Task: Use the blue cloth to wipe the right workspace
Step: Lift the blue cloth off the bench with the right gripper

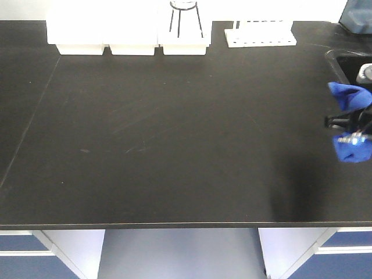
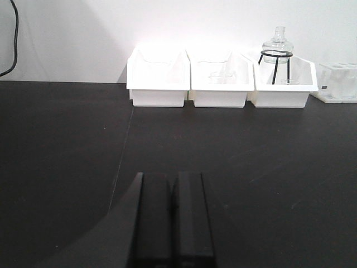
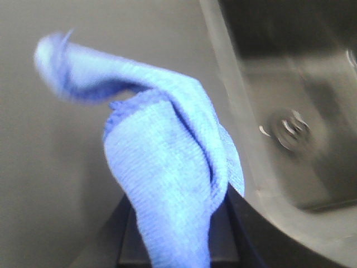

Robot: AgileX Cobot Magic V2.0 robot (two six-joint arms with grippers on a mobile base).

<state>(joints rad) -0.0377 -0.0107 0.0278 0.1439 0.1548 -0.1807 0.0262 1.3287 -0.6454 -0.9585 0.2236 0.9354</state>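
The blue cloth [image 1: 350, 122] hangs from my right gripper [image 1: 349, 125] at the right edge of the black worktop [image 1: 174, 133], lifted above the surface. In the right wrist view the blue cloth [image 3: 167, 167] is pinched between the dark fingers [image 3: 237, 223] and drapes forward over them, so the jaws are shut on it. My left gripper [image 2: 173, 195] is shut and empty, raised over the left part of the worktop, and does not show in the front view.
Three white bins [image 1: 131, 38] stand along the back edge, one holding a glass flask on a black stand [image 1: 185, 14]. A white tube rack [image 1: 260, 34] is at the back right. A sink [image 3: 290, 95] lies just right of the cloth.
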